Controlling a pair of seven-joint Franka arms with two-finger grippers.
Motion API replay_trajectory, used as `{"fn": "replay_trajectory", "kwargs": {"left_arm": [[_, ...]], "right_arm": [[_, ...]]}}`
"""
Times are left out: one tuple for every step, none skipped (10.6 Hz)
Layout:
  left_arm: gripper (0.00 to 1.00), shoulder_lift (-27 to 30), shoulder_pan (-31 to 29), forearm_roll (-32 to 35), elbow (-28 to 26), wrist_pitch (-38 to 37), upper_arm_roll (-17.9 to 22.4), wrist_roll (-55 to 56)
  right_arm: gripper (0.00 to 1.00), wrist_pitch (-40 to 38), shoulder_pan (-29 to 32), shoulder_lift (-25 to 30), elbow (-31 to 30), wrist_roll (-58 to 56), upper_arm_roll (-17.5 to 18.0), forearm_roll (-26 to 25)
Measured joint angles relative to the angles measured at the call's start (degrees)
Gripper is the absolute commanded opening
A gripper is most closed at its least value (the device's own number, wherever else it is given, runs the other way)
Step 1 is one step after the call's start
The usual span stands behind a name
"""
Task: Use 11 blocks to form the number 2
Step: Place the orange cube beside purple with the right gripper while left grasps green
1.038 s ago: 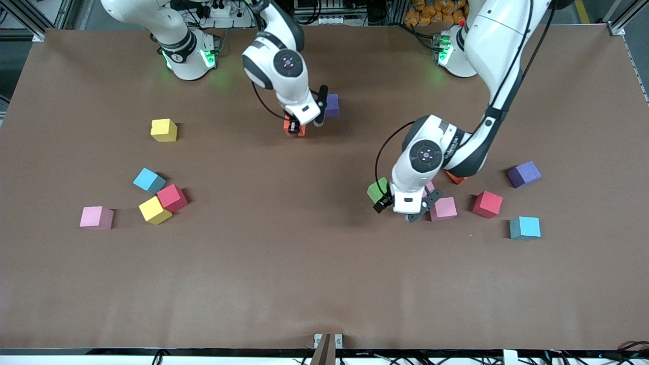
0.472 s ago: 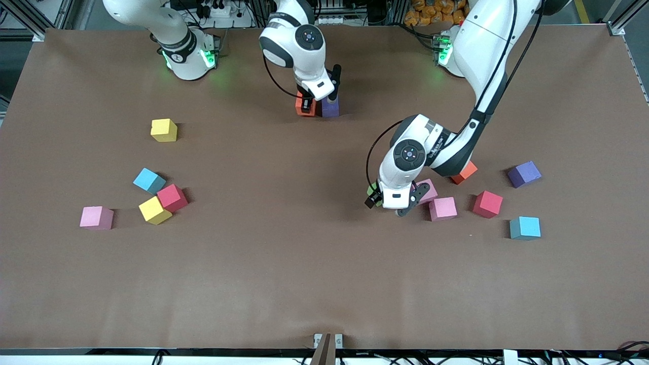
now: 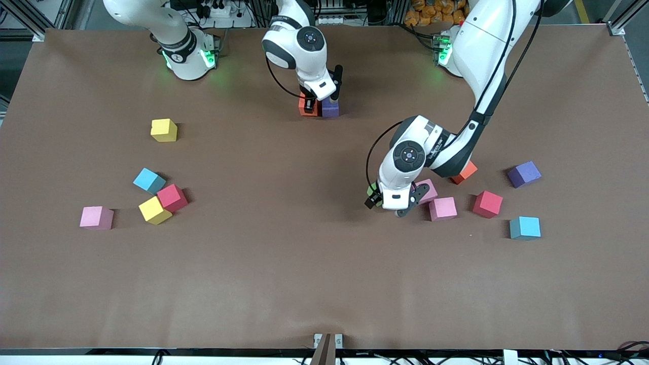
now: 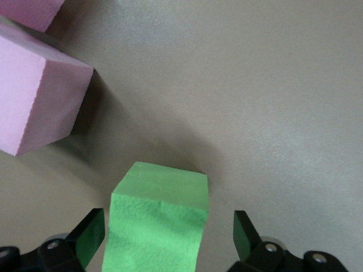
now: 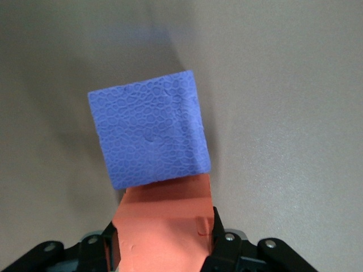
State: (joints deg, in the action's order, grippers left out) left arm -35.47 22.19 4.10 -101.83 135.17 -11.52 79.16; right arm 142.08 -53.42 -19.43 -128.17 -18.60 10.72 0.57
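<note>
Carried up the table since a second ago, the orange block (image 3: 305,105) now sits right beside the purple block (image 3: 330,108), touching it, near the robots' bases. The right gripper (image 3: 316,108) is clamped on the orange block, fingers tight against its sides. Over at the left arm's end, the left gripper (image 3: 386,203) has slid in over the green block (image 4: 157,222) and stands wide, fingers (image 4: 89,233) either side of the cube with gaps showing, no grip. Two pink blocks (image 3: 443,208) lie just beside it. No number 2 is formed: only that orange-purple pair stands together. Other cubes lie scattered: a yellow one (image 3: 164,130) alone, and a blue, red and yellow cluster (image 3: 158,196) toward the right arm's end.
</note>
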Motion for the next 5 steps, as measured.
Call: {"fn": "replay_trajectory", "kwargs": {"left_arm": [[1.00,0.3,0.0,0.0,0.2,-0.2,0.0,0.0],[1.00,0.7,0.0,0.0,0.2,-0.7,-0.1,0.0],[1.00,0.9,0.0,0.0,0.2,-1.1,-0.1,0.0],[1.00,0.9,0.0,0.0,0.0,-1.3,-0.1,0.0],[1.00,0.9,0.0,0.0,-0.2,-1.4,-0.1,0.0]], "right_arm": [[0.32,0.6,0.0,-0.5,0.0,0.0,0.0,-0.6],[0.32,1.2,0.0,-0.9,0.0,0.0,0.0,-0.7],[0.32,1.3,0.0,-1.1,0.2,0.0,0.0,-0.7],[0.32,1.4,0.0,-1.2,0.3,0.0,0.0,-0.7],[0.32,1.4,-0.1,-1.3,0.5,0.0,0.0,-0.7]]}}
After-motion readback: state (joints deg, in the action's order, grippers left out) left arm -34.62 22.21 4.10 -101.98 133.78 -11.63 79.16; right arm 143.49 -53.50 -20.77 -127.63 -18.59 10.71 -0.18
